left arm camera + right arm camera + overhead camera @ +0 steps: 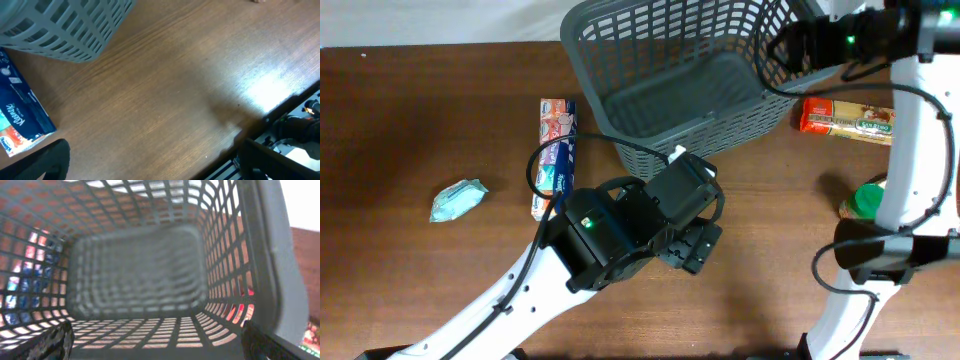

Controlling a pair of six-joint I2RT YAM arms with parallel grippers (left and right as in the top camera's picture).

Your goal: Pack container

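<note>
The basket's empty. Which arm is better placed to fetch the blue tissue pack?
Left. The left fingers, open, hover near the tissue pack, on its side of the basket. The right fingers point into the basket, which stands between them and the pack.

There's the container [690,135], a big dark grey plastic basket, rectangular, standing upright on the brown counter [420,120] at the far middle. It's skewed, one corner pointing toward the near edge, its far rim cut off by the top of the overhead view. Lattice slots run all round the walls, with a thick rolled rim on top and the solid floor in plain sight.
</note>
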